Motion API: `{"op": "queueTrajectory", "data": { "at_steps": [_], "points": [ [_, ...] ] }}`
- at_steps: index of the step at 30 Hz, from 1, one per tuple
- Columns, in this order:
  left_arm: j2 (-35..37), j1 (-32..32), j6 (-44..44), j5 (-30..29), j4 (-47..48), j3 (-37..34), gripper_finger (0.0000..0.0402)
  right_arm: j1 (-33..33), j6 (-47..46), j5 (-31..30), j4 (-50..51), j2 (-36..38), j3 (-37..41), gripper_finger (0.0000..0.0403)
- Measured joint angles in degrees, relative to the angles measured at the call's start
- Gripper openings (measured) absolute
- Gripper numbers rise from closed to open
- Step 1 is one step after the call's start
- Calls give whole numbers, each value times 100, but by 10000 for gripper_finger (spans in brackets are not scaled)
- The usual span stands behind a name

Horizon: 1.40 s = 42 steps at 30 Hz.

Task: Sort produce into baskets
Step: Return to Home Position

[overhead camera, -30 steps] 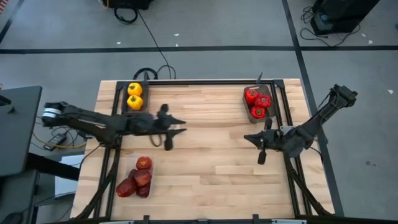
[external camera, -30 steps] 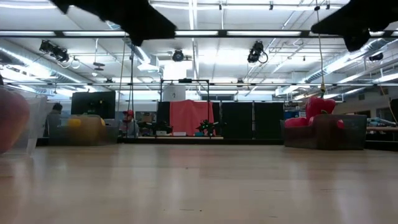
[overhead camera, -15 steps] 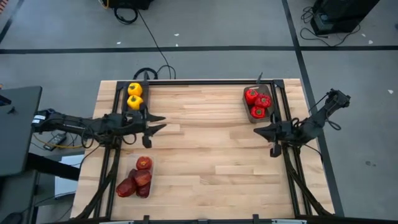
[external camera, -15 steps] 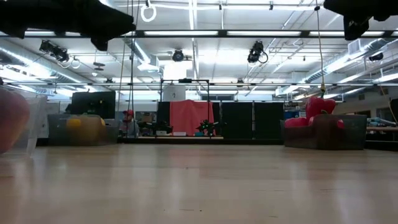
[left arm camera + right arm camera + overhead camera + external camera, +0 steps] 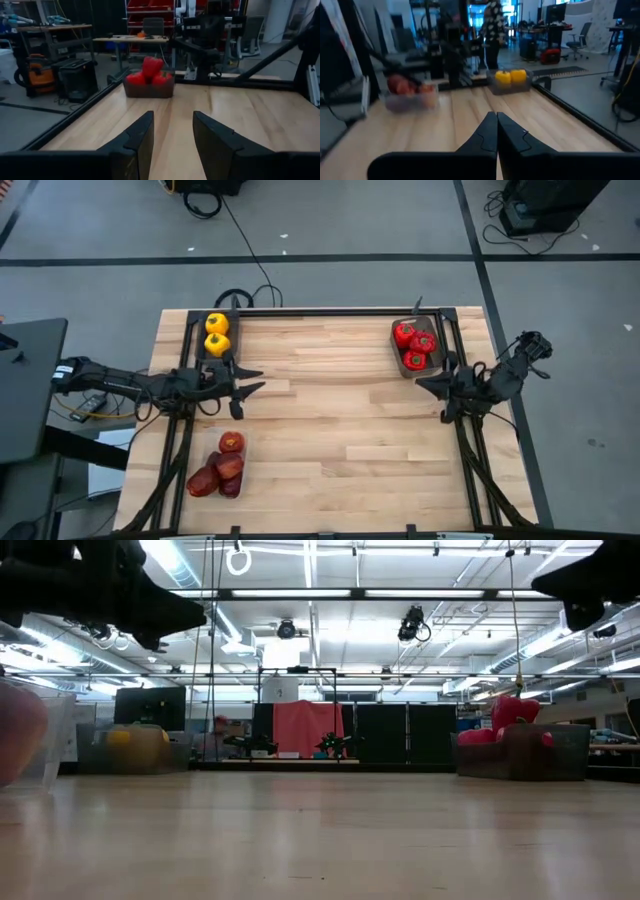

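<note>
- Your left gripper (image 5: 254,378) hangs over the table (image 5: 340,430) with its fingers spread and nothing between them. Your right gripper (image 5: 422,383) has its fingers pressed together, also empty.
- Sorting looks complete: yellow peppers (image 5: 216,335) sit in the far-left grey basket (image 5: 216,357), red peppers (image 5: 415,345) in the far-right grey basket (image 5: 437,361), and maroon fruits (image 5: 222,466) in the clear basket (image 5: 210,442) at the near left.
- The right gripper is just beside the red peppers' basket, so a wide swing could nudge it toward the table edge.
- The left gripper lies between the yellow peppers' basket and the clear one, so a low, sweeping fold could clip either.
- The left arm reaches in almost flat from the left edge. The right arm is folded tight, its elbow outside the right edge.
</note>
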State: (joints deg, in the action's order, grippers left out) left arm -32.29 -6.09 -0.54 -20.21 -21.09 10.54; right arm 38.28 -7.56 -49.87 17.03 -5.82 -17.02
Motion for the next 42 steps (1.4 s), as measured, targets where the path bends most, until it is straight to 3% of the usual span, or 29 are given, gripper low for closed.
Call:
{"op": "queueTrajectory", "data": {
  "at_steps": [9, 16, 27, 32, 42],
  "points": [
    [11, 2, 288, -70, -241, -48, 140, -210, 291, 176, -788, 25, 73, 7],
    [11, 2, 331, -69, -371, -50, 140, -886, 1099, 1273, -2594, 24, 909, 7],
    [412, -147, -143, 148, 175, -52, 140, -1789, 728, 1829, -2121, 22, 1012, 6],
    [759, -270, -272, 143, 477, -52, 140, -2182, 553, 2544, -1942, 22, 1019, 6],
    [924, -319, -227, 59, 1061, -52, 140, -2829, 669, 3202, -1871, 24, 1019, 6]
  ]
}}
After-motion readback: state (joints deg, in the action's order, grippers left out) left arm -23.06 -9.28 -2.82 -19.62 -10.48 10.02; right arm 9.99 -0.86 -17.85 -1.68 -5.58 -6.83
